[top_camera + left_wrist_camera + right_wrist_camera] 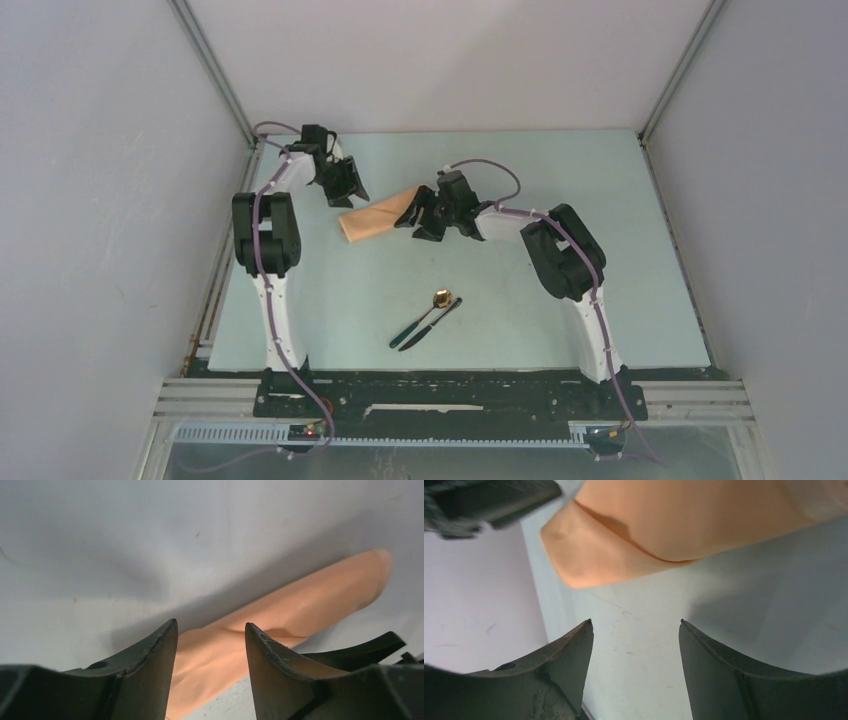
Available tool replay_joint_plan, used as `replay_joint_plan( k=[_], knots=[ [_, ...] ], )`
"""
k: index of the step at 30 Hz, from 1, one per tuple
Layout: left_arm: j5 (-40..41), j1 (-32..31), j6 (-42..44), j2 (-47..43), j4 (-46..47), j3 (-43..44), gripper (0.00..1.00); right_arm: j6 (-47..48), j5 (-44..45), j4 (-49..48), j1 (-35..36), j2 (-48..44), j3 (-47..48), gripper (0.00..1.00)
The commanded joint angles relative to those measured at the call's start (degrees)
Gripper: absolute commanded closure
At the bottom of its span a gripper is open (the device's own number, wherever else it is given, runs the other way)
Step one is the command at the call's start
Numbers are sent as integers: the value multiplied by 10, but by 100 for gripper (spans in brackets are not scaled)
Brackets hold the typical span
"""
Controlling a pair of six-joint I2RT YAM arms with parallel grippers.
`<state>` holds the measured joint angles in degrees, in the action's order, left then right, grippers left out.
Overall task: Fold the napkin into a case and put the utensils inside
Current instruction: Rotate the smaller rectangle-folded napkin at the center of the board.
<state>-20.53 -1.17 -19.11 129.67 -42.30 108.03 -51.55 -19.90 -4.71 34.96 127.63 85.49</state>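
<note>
Folding appears incomplete: the case (377, 215) lies on the tabletop (560, 180) between the left jaws and right jaws, just ahead of each. Both sets stand spread, holding nothing. The utensils (428, 315) lie well apart from both, not yet inserted. Judged about half done.

Pale blue-green table (330, 290), matte, faint scuffs. Three things on it.

Peach-tan napkin (372, 220) at 10 o'clock from table centre: folded into narrow strip, long axis running 8 o'clock to 2 o'clock.

Spoon (441, 298) and knife (430, 324) at 6 o'clock from centre, well apart from napkin: side by side, nearly parallel, spoon's gold bowl toward 1 o'clock, dark handles toward 7 o'clock.
</note>
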Motion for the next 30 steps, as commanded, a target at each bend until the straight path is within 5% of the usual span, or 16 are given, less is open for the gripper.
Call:
replay_joint_plan(
  k=[1,7,14,18,27,30],
  knots=[
    [1,26,4,-41,1,-74,44,-81,-32,-63,11,22,30,29],
    [-71,42,-48,-111,73,-233,51,-49,-36,-23,5,53,83,31],
    [-117,35,-199,-276,306,-545,55,34,-73,20,2,70,138,32],
    [-126,31,-257,-340,392,-653,52,62,-119,27,4,63,132,31],
    [10,57,-141,-478,247,-630,41,159,-138,90,-21,-14,80,28],
    [-19,54,-150,-535,262,-643,41,155,-178,80,-22,-26,74,27]
  ],
)
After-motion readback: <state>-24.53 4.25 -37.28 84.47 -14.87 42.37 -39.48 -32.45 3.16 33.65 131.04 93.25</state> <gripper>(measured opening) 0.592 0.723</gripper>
